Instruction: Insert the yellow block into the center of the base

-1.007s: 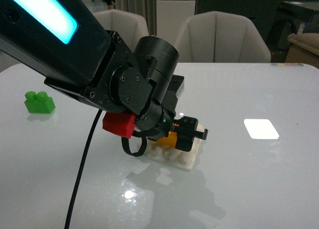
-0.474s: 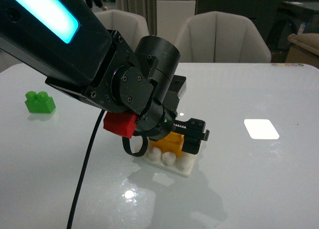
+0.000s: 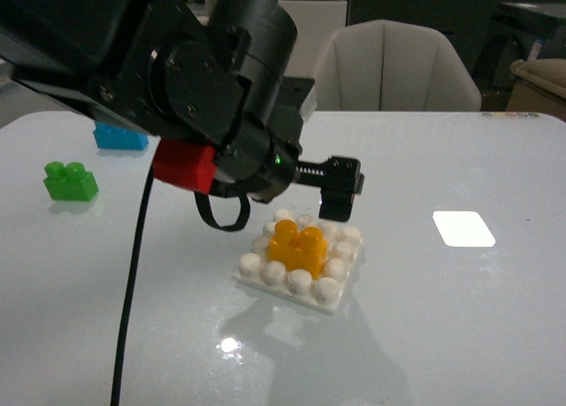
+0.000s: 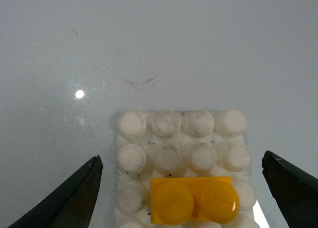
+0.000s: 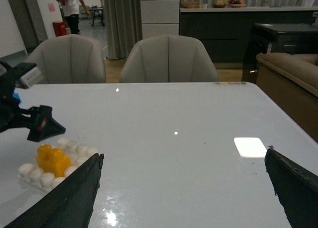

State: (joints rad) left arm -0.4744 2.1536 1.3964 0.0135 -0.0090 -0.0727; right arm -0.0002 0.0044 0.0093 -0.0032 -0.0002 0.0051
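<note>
The yellow block (image 3: 297, 249) sits on the base (image 3: 301, 266), pressed onto the middle studs with white studs showing all round it in the front view. The base lies flat on the white bench (image 3: 460, 317).

The left gripper (image 4: 184, 188) hangs just above the base with its fingers (image 3: 340, 190) spread wide and holding nothing. The left wrist view makes this plain: the two dark fingertips stand at either edge of the picture, well clear of the base, with the block between them and touching neither. That view also shows two full rows of bare studs beyond the block, which the front view shows only at a slant.

The front view shows a green brick (image 3: 70, 181) far off toward the left edge of the bench, and a blue brick (image 3: 120, 137) behind it, partly hidden by the arm. It also shows a flat white rectangle (image 3: 463, 228) lying well to the right of the base.

The right wrist view looks across the bench from the other side, taking in the block on the base, the white rectangle and two pale chairs (image 5: 169, 59) beyond. The right gripper (image 5: 181, 188) shows there with its fingers (image 5: 69, 198) wide apart and empty, well away from the base.
</note>
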